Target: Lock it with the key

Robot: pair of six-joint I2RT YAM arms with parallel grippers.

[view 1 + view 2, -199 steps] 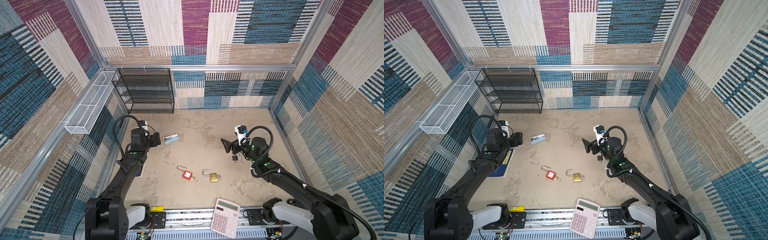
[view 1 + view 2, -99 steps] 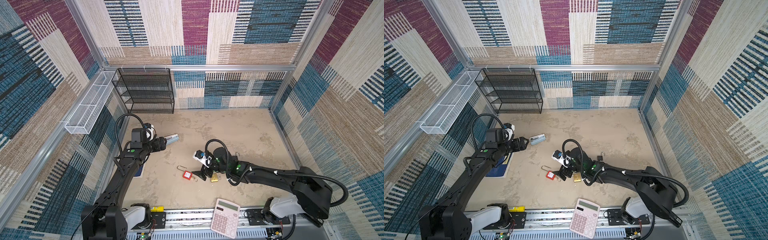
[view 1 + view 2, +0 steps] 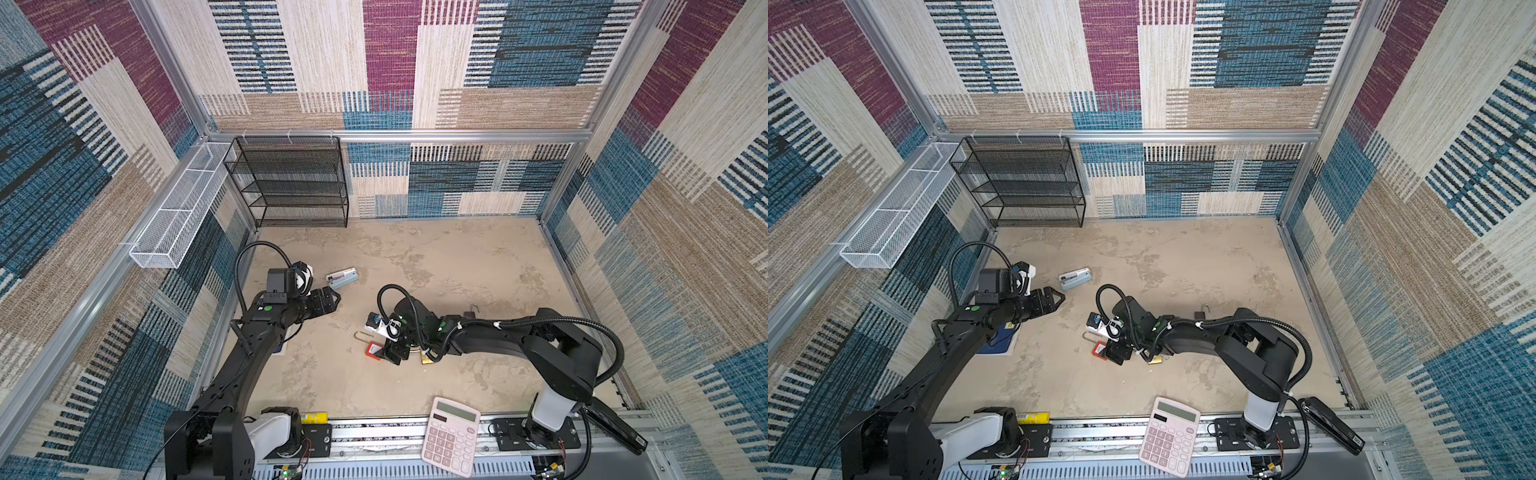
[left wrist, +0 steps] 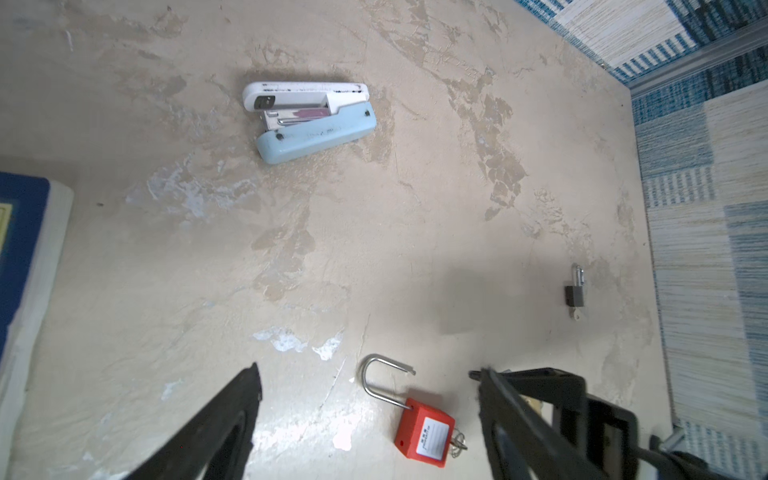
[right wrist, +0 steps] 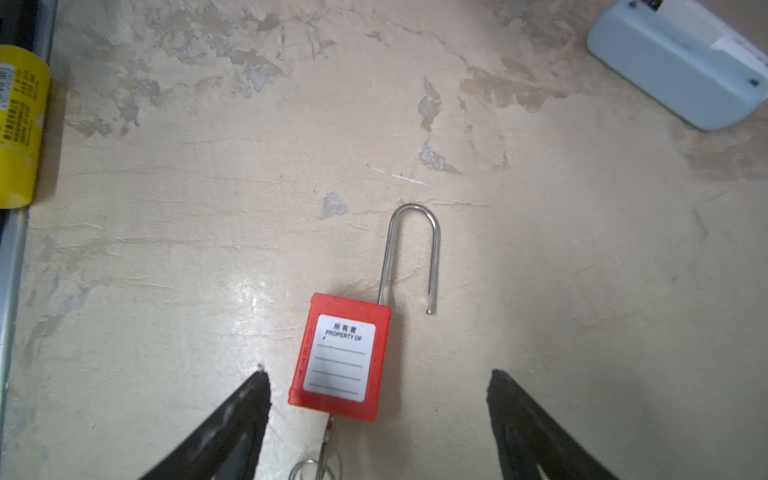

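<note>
Flanking red padlock point(image 5: 340, 357), right jaws gape, left jaws likewise; brass padlock point(image 3: 1155, 360) apparently behind.

Right pincer point(image 3: 1116, 356) over red padlock point(image 3: 1097, 351)

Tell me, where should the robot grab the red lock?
Grab the red padlock by its chunky body, squeezing the two long edges, coming straight down from above. It lies flat, label up, lined up between the fingers of the open right gripper. Its shackle is thin and swung open, and the key sticks out the bottom.
</note>
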